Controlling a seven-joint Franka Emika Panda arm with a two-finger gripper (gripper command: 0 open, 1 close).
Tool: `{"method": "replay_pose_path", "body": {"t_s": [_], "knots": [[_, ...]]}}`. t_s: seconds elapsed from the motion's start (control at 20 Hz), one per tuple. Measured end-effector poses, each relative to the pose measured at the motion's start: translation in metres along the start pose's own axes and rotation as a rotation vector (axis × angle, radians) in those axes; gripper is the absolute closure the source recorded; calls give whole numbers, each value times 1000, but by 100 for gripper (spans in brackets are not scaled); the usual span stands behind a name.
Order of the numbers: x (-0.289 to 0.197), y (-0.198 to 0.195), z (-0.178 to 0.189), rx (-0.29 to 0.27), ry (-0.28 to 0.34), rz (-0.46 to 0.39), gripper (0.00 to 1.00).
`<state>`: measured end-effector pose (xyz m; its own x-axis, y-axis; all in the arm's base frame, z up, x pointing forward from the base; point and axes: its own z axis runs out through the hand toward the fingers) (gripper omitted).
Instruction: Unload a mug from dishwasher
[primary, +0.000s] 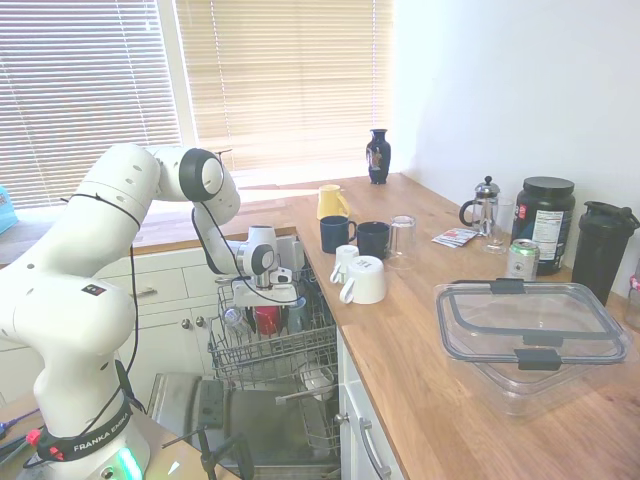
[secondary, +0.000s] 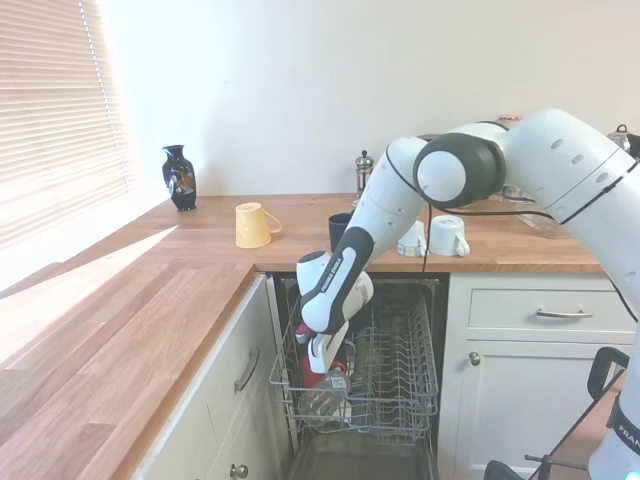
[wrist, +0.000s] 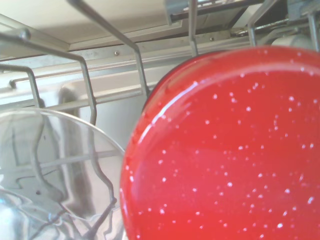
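In a kitchen of white cabinets, the dishwasher's grey wire rack (primary: 290, 350) holds the glossy red mug (primary: 267, 319) directly beneath the white gripper (primary: 262, 300); whether its jaws grip cannot be told.

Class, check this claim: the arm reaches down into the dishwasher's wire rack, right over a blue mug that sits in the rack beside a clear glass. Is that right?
One detail is wrong: the mug under the gripper is red, not blue. The wrist view shows its glossy red surface beside the clear glass, inside the wire rack of the dishwasher. The rest stands.
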<state>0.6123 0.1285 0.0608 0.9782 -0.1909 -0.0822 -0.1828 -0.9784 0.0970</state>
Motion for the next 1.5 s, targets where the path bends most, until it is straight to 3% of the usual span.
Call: {"method": "replay_pose_path", "body": {"t_s": [1.5], "knots": [[3, 2, 1, -11, 8, -2, 100]]}}
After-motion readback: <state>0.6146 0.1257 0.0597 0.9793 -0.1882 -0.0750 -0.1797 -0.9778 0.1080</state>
